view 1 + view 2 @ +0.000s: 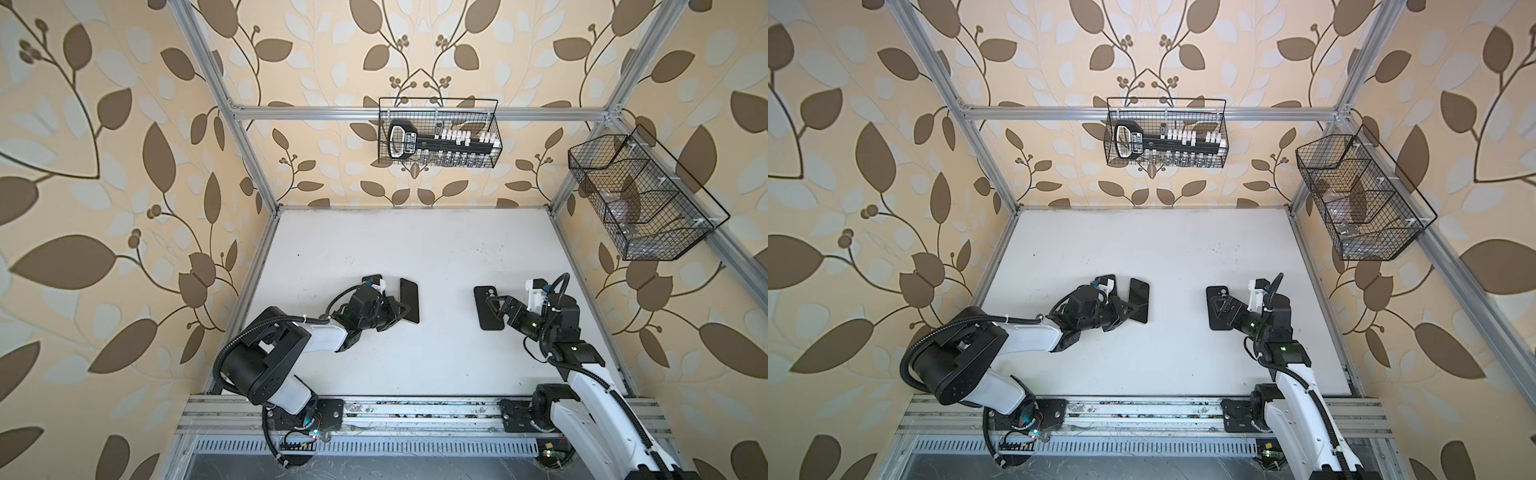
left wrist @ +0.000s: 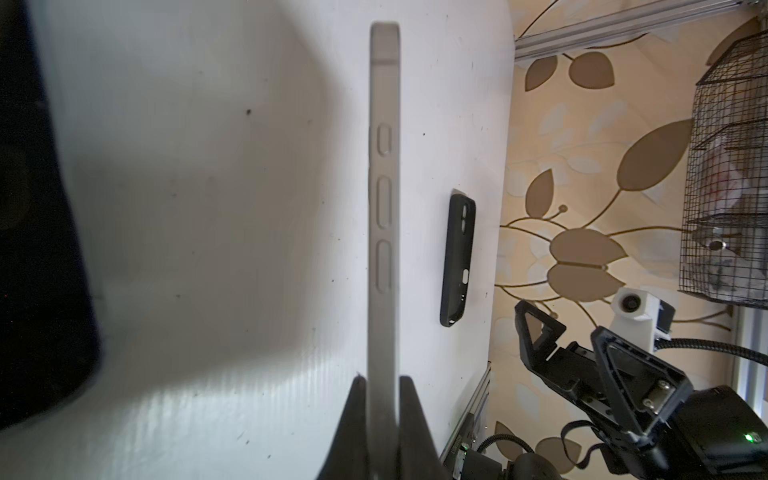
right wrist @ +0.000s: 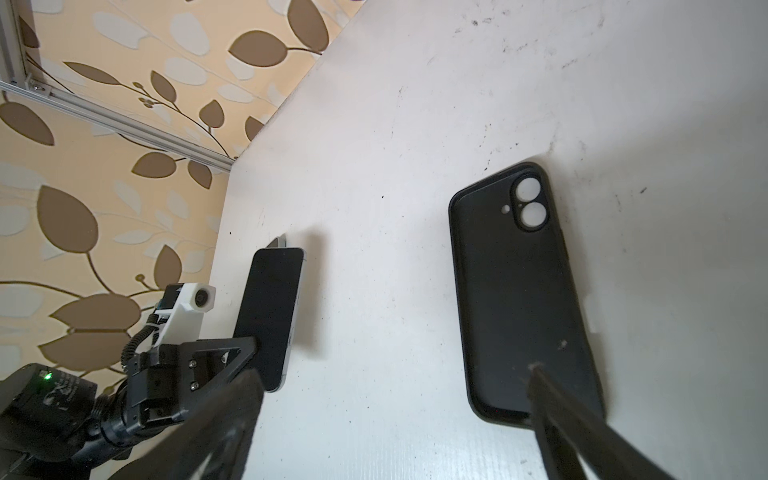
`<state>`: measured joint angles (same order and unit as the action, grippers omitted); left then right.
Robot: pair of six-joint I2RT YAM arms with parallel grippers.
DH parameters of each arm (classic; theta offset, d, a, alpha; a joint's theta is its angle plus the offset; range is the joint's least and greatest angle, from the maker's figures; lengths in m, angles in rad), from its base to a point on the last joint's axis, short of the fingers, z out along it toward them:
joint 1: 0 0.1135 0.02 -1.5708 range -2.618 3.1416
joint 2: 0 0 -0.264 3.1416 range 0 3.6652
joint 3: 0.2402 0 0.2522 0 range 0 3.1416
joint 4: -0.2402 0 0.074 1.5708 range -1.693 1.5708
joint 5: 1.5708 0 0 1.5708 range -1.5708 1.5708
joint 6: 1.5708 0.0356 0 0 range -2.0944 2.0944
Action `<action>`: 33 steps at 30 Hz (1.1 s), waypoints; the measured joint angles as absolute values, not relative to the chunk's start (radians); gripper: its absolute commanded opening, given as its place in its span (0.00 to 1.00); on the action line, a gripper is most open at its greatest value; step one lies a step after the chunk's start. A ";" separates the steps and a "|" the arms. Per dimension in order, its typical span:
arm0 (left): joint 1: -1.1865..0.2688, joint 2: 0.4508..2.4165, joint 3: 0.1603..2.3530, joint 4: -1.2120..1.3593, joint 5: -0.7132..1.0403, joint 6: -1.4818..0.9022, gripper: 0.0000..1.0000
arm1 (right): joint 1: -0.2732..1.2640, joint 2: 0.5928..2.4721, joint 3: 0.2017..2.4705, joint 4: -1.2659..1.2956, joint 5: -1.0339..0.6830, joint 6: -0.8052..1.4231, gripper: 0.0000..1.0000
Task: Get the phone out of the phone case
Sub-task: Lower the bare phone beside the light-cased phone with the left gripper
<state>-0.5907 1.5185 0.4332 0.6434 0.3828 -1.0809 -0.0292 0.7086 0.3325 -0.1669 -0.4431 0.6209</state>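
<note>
1. Found the phone (image 1: 409,301) clamped in the left jaws, gripped across its thin faces at the end nearer the robot.
2. Saw that phone (image 2: 384,208) edge-on in the left wrist view, side buttons toward the camera.
3. Held on its long edge rather than flat, with the dark screen turned toward the right arm. Could not tell whether the lower edge touched the tabletop (image 1: 415,249).
4. Located the phone case (image 1: 481,309) lying flat on the right side of the tabletop, empty and open side up. Saw white tabletop through the camera cut-outs of the phone case (image 3: 519,299).
5. Noted the right jaws spread wide and clamped on nothing, hanging over the case's near end. Saw one of them overlapping that end in the right wrist view.
6. Read both long axes as running away from the robot, roughly parallel. Placed phone and case well apart, with bare tabletop between them.
7. Judged the separation done: phone out of the case, left arm alone in contact with it.
8. Judged the remaining move to turn on the phone's tilt. Expected a roll of the left wrist to bring the broad face down onto the tabletop before release, on the left arm's own side and clear of the right arm.
</note>
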 measured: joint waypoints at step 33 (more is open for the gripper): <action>-0.610 1.621 0.401 0.771 0.358 -1.081 0.16 | -0.049 0.699 0.322 -0.184 -0.461 0.616 1.00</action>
<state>-0.6102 1.6211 0.4007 0.7712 0.3584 -1.0809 -0.0490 0.6994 0.3218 -0.1837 -0.4606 0.6155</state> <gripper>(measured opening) 0.145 0.999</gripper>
